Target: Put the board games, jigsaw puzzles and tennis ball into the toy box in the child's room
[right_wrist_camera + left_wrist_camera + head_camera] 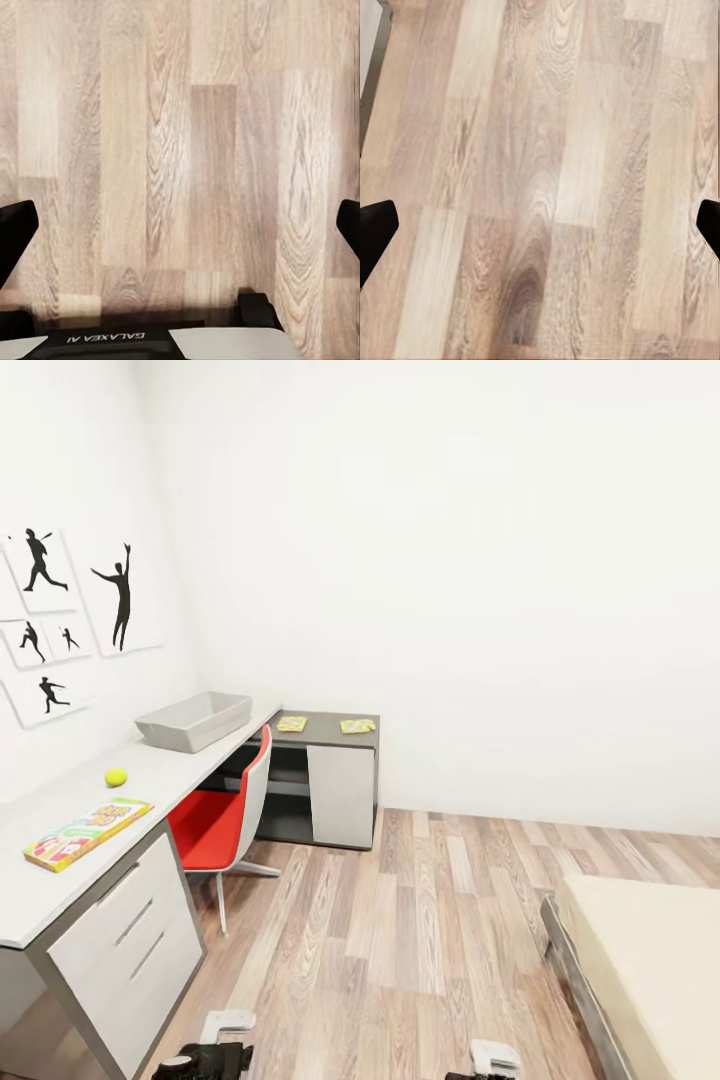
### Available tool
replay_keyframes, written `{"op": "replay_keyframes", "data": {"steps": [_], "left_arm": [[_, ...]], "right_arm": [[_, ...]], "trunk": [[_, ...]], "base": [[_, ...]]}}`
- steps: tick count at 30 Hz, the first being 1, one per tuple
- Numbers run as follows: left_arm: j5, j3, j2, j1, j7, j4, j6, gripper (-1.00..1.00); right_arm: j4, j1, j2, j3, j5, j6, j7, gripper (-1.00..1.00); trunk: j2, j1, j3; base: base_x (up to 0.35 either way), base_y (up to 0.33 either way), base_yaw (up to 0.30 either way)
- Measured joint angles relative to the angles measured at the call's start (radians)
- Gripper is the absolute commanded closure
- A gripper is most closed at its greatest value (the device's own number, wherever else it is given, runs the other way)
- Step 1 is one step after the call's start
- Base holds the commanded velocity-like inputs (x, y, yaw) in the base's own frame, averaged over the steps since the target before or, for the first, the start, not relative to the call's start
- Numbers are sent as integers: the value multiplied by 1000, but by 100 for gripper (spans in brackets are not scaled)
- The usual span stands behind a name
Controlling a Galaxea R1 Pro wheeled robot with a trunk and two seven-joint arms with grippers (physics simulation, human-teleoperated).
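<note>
From the head camera I see the toy box (194, 720), a grey open bin, sitting on the long white table (60, 860) along the left wall, near its far end. Closer to me on the same table lies the tennis ball (116, 777), well apart from the box, and nearer still, just beside the ball, a colourful board game (88, 832) lies flat close to the table's front edge. At the far corner, on the darker grey desk section (330, 732), two small flat jigsaw puzzles (292, 724) (357, 726) lie side by side, apart from each other. A red and white chair (232, 815) is tucked against the table between the drawers (130, 935) and that corner section. Black silhouette posters (75, 610) hang on the left wall. A corner of the bed (650, 960) shows at the lower right, and I cannot see any game on that part.

My left gripper (540, 232) hangs over the wood floor (540, 150) with its fingers spread wide, nothing between them. My right gripper (180, 232) is likewise splayed apart over bare floor, holding nothing
</note>
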Motion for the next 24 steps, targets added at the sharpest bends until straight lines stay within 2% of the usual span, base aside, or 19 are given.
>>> {"op": "replay_keyframes", "data": {"steps": [10, 18, 24], "left_arm": [[2, -2, 0, -7, -11, -7, 5, -100], [1, -2, 1, -7, -97, -7, 10, -100], [0, -4, -1, -7, -111, -7, 11, -100]], "right_arm": [[-7, -5, -2, 11, 2, -11, -27, -100], [-8, -3, 2, 12, -5, -27, -33, -100], [-8, -3, 10, 12, -4, -33, -35, -100]], "trunk": [[70, -38, 31], [126, -69, 55], [168, -92, 66]], "base": [[0, 0, 0], [0, 0, 0], [0, 0, 0]]}}
